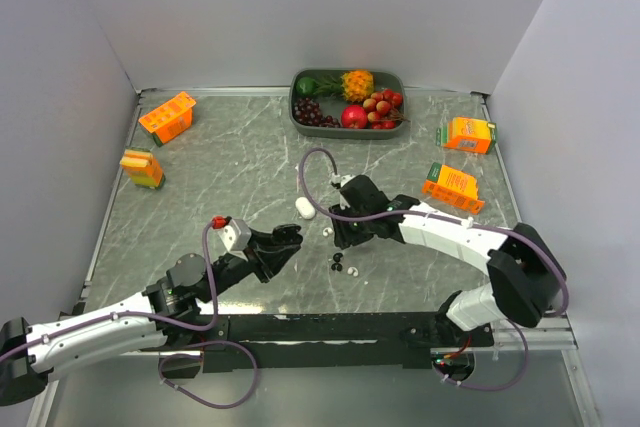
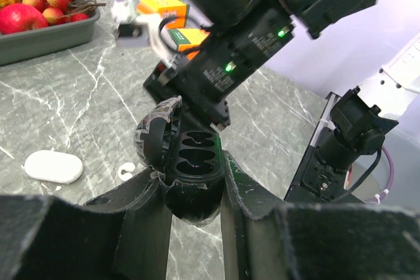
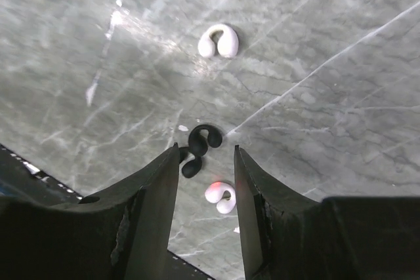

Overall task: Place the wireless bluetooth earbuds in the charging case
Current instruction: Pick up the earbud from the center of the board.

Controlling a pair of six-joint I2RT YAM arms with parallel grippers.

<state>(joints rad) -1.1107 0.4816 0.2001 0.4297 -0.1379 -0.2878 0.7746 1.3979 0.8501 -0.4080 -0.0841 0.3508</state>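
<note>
Top external view: the left gripper (image 1: 286,241) is clenched on the black charging case (image 2: 194,162), near the front edge of the marble table (image 1: 220,177). Left wrist view: the case sits pinched between both fingers with its lid hinged open to the left; two oval recesses face up towards the right arm.

The right gripper (image 1: 342,237) is released, jaws standing apart with nothing between the pads. It hovers over the table just right of the case. Right wrist view: two black earbuds (image 3: 203,139) lie on the table touching each other, framed in the gap between the fingertips. The tips are clear of the table. One white earbud (image 3: 218,40) lies farther out, well apart from the black pair. A second white earbud (image 3: 220,196) lies just beside the black pair, on the near side.

A closed white case (image 2: 54,166) lies on the table beyond the black case. A fruit tray (image 1: 300,115) stands at the far edge, and orange cartons (image 1: 166,117) lie at both sides.
</note>
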